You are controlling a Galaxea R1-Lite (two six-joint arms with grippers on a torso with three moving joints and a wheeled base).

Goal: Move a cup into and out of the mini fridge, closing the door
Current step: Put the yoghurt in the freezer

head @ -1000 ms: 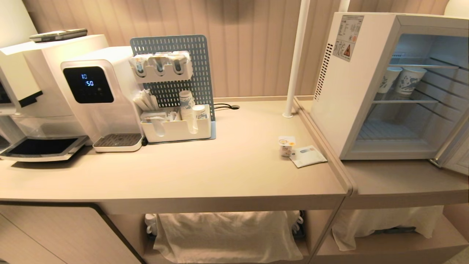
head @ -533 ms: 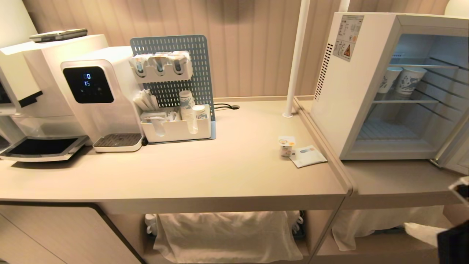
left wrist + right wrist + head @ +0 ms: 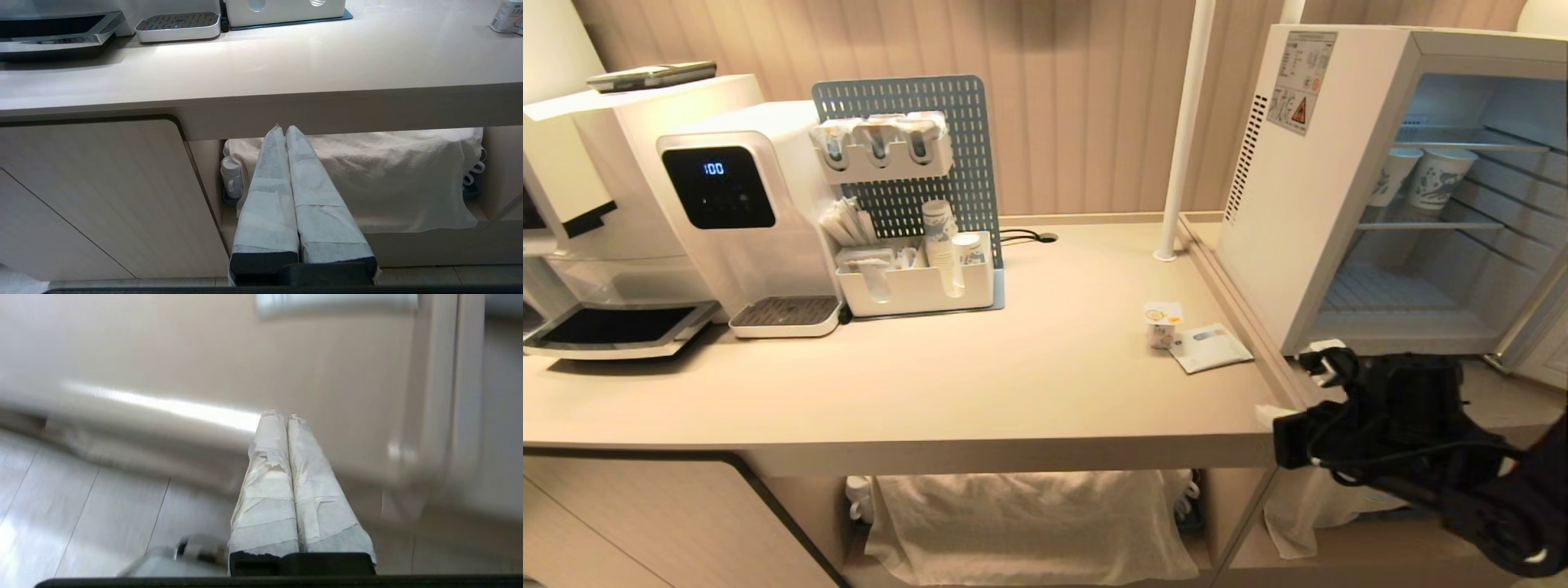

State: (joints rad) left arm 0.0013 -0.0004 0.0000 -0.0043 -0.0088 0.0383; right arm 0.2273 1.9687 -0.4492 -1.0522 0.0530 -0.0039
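Note:
The cup [image 3: 1162, 324], small and white with a fruit print, stands on the counter left of the mini fridge [image 3: 1282, 188]; it also shows in the left wrist view [image 3: 506, 16]. The fridge's door [image 3: 1543, 343] hangs open at the far right, showing wire shelves. My right arm [image 3: 1405, 416] is raised in front of the counter below the fridge, right of the cup and apart from it. The right gripper [image 3: 287, 416] is shut and empty, facing the counter's front edge. The left gripper [image 3: 284, 128] is shut and empty, parked low before the shelf under the counter.
Two tall paper cups [image 3: 1421, 175] stand under the fridge's upper shelf. A flat sachet [image 3: 1209, 347] lies beside the cup. A water dispenser [image 3: 743, 212], a pegboard organizer [image 3: 907, 204] and a white pole [image 3: 1184, 131] stand further back. Cloth [image 3: 1029, 523] covers the lower shelf.
My right arm has swung down from the right into the head view, in front of the fridge's counter. The cup, the door and the left arm have not moved.

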